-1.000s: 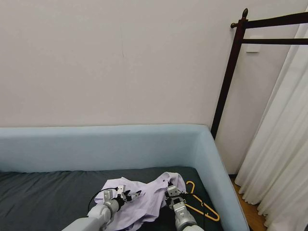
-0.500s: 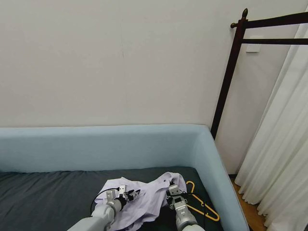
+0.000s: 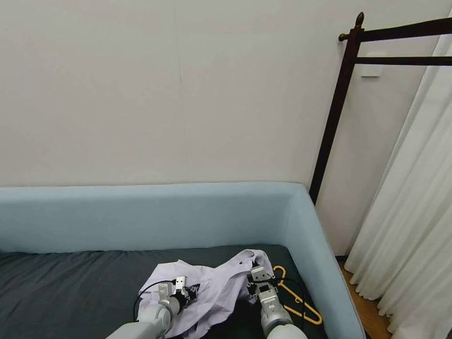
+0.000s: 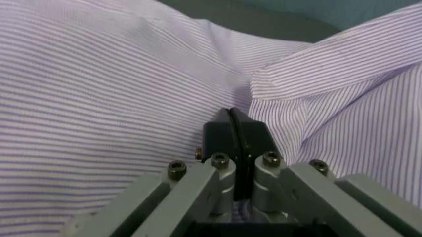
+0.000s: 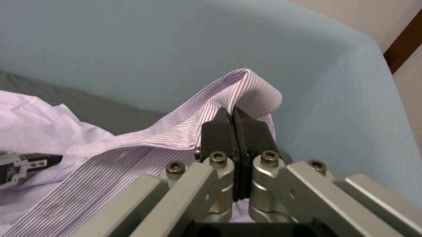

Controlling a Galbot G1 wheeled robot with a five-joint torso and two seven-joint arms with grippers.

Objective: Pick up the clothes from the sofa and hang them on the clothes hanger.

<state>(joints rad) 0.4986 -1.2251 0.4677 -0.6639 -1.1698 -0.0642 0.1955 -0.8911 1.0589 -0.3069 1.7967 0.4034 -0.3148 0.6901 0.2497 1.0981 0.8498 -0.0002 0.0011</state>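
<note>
A lilac striped shirt (image 3: 212, 293) lies crumpled on the sofa's dark seat (image 3: 63, 286), near its right end. My left gripper (image 3: 189, 290) rests on the shirt's left part. In the left wrist view its black fingers (image 4: 245, 133) are pressed together with the tips in the striped cloth (image 4: 99, 84). My right gripper (image 3: 256, 272) is shut on a raised fold of the shirt (image 5: 254, 86), close to the sofa's pale blue armrest (image 5: 316, 98). An orange hanger (image 3: 300, 305) lies on the seat just right of the right gripper.
The sofa's pale blue back (image 3: 155, 215) and right arm (image 3: 321, 275) wall in the seat. A dark wooden clothes rack (image 3: 337, 106) stands behind the sofa's right end, with white curtains (image 3: 417, 233) beside it.
The left gripper's fingers, open a second ago, have shut on the shirt. The right gripper has lifted slightly with its fold of cloth.
</note>
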